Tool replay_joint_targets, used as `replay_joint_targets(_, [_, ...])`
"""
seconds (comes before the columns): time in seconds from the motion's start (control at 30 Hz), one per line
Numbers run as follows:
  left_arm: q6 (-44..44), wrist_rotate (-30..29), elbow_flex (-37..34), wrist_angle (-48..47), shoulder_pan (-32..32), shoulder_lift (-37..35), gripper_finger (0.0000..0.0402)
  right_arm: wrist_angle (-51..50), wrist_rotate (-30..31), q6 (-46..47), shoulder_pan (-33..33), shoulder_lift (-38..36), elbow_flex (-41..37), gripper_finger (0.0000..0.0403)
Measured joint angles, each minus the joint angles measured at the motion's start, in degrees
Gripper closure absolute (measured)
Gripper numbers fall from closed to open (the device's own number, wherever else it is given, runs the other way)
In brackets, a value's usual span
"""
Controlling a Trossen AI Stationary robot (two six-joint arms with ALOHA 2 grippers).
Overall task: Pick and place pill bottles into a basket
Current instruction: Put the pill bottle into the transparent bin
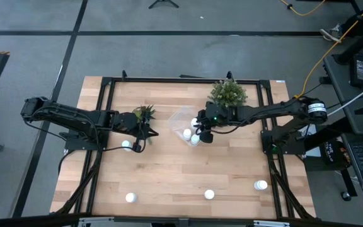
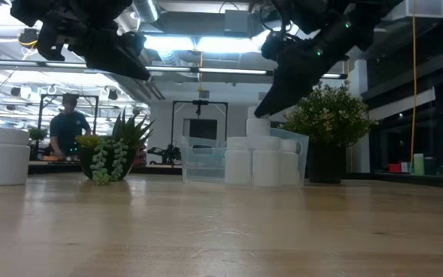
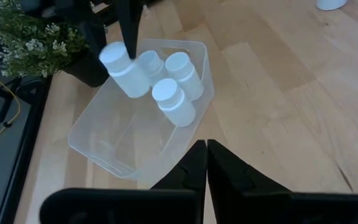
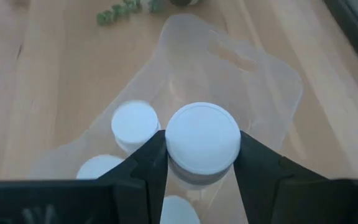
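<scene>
The clear basket [image 1: 180, 117] stands mid-table beside the bushy plant [image 1: 227, 93]. It holds three white pill bottles [image 3: 174, 102], upright on its floor. My right gripper [image 1: 201, 133] hangs over the basket, shut on a fourth pill bottle [image 4: 202, 137]. My left gripper [image 1: 147, 133] is shut and empty, raised above the table [image 2: 121, 58] near the succulent [image 1: 145, 113]; its fingers [image 3: 205, 155] point toward the basket. One bottle [image 1: 126, 145] stands by the left gripper. Three more [image 1: 130, 197], [image 1: 209, 194], [image 1: 261, 185] stand near the front edge. My right gripper pinches the bottle's body just under the cap [image 4: 194, 171] between its two fingers, one on each side. The fingers come from above, slanting down. The bottle [image 3: 120, 65] is lifted clear, tilted, over the bottles in the basket [image 2: 258, 121].
The succulent pot and the bushy plant flank the basket at the back of the table. The black frame rails [image 1: 106, 101] run along the table's left, right and far sides. Bare wood [image 1: 181, 170] lies between the basket and the front bottles. A person [image 2: 68, 127] stands far off in the room.
</scene>
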Motion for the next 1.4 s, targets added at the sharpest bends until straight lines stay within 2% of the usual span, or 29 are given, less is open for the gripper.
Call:
replay_joint_targets(0.4, [0.0, 0.0, 0.0, 0.5, 0.0, 0.0, 0.0394, 3.3, 0.0, 2.9, 0.0, 0.0, -3.7, 0.0256])
replay_joint_targets(0.57, [0.0, 0.0, 0.0, 0.4, 0.0, 0.0, 0.0397, 9.8, 0.1, 3.5, 0.0, 0.0, -7.0, 0.0256])
replay_joint_targets(1.4, [0.0, 0.0, 0.0, 1.3, 0.0, 0.0, 0.0399, 11.7, 0.0, 4.1, 0.0, 3.7, -7.9, 0.0256])
